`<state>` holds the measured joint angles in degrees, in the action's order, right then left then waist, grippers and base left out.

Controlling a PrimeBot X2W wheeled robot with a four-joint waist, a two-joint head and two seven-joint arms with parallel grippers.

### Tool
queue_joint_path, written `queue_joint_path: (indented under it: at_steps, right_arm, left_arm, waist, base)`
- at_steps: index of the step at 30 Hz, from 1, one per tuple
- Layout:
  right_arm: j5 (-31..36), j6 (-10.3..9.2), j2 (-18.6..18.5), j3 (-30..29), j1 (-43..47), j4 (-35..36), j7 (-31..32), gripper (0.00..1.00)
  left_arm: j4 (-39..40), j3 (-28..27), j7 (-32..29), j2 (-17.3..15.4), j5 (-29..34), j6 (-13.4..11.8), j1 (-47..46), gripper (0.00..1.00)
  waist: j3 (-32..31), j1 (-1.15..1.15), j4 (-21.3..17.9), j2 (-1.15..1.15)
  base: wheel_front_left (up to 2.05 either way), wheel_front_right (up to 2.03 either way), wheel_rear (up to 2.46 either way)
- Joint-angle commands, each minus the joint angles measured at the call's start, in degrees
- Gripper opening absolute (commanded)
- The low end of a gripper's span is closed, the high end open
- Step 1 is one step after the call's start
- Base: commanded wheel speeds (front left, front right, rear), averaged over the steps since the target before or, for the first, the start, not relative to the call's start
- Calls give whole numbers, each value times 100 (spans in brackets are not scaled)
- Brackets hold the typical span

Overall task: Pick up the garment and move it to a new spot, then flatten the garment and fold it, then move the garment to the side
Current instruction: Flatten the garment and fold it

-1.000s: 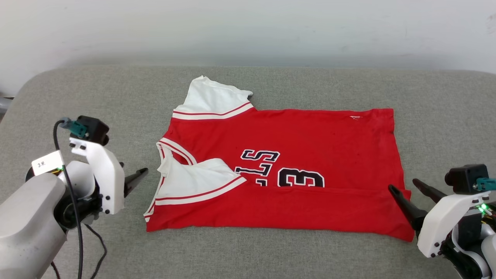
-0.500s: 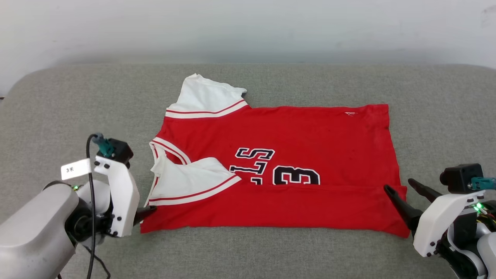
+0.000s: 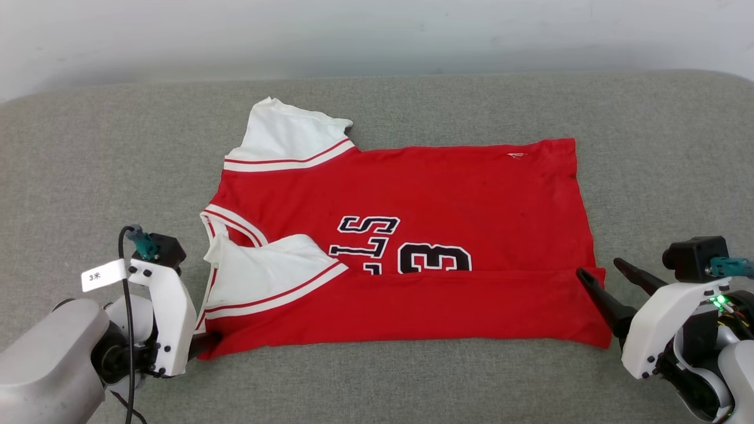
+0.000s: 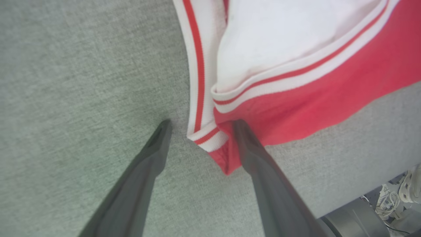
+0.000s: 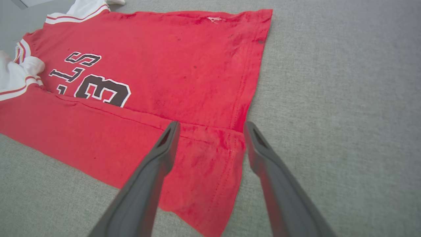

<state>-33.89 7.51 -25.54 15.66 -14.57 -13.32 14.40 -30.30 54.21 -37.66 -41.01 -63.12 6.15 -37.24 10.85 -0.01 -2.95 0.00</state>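
Left gripper (image 4: 201,131): jaws fully open, holding nothing. They straddle the near left corner of the shirt (image 3: 412,194). One finger stands over bare cushion (image 3: 412,383) just beside the striped collar (image 4: 197,82); the other lies over the red corner. Contact with the cloth cannot be confirmed.

Right gripper (image 5: 212,126): jaws fully open, holding nothing. They sit above the near right corner, one finger over the red cloth and the other just past the hem (image 5: 253,65), over the cushion.

Shirt position: flat on the cushion, directly ahead of both grippers. Its long axis runs across the robot, with the collar at the left and the hem at the right. The near edge is already turned up in a band that covers the lower part of the lettering. The near sleeve (image 3: 271,271) is folded in over the chest; the far sleeve (image 3: 283,135) projects away from the robot.

Each arm is nearer its own corner, so the next fold probably calls for both jaws to close together.

Surroundings: grey woven cushion, pale wall (image 3: 377,35) behind.
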Motion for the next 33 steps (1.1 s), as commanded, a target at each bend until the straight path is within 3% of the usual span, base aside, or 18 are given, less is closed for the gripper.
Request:
queue_joint_path:
  at_steps: [1, 3, 4, 5, 10, 11, 20, 26, 33]
  right_arm:
    - [-44, -5, 0, 15, -80, -6, -24, 100]
    - [-62, -5, -24, 33, -96, -18, -14, 100]
    - [-68, -5, -42, 31, -103, -22, -4, 100]
    - [-72, -5, -63, 25, -119, -19, 9, 100]
    - [-23, -5, -328, 30, -253, 136, 211, 100]
    - [-69, -5, -540, 113, -321, 259, 544, 100]
    - [-423, -6, -1213, 505, -317, 667, 2214, 100]
    - [-528, -6, -1240, 603, -413, 631, 3017, 100]
    - [-415, -6, -1003, 751, -591, 271, 3382, 100]
  left_arm:
    - [-126, 160, -44, 171, -12, 11, 306, 100]
    - [-181, 170, -59, 238, -123, 30, 405, 96]
    - [-196, 188, -51, 261, -149, 53, 430, 20]
    - [-211, 209, -29, 274, -157, 70, 442, 0]
    - [-79, 3, 391, 170, -247, 116, 247, 0]
    - [72, -90, 570, 75, -252, 124, 161, 0]
    - [599, -173, 912, -113, -207, 124, 126, 0]
    - [866, -152, 955, -185, -129, 91, 113, 0]
    - [1047, -131, 974, -171, -16, 42, -19, 0]
  waist:
    - [4, 1, -17, 0]
    - [-4, 1, -37, 0]
    - [-15, 1, -41, 0]
    - [-25, 1, -43, 0]
    - [-199, 1, 22, 0]
    - [-253, 1, 67, 0]
    - [-274, 1, 201, 0]
    - [-183, 1, 284, 0]
    - [-4, 1, 401, 0]
  base:
    - [0, 0, 0]
    - [0, 0, 0]
    - [0, 0, 0]
    - [0, 0, 0]
    - [0, 0, 0]
    - [0, 0, 0]
    - [0, 0, 0]
    - [0, 0, 0]
    - [0, 0, 0]
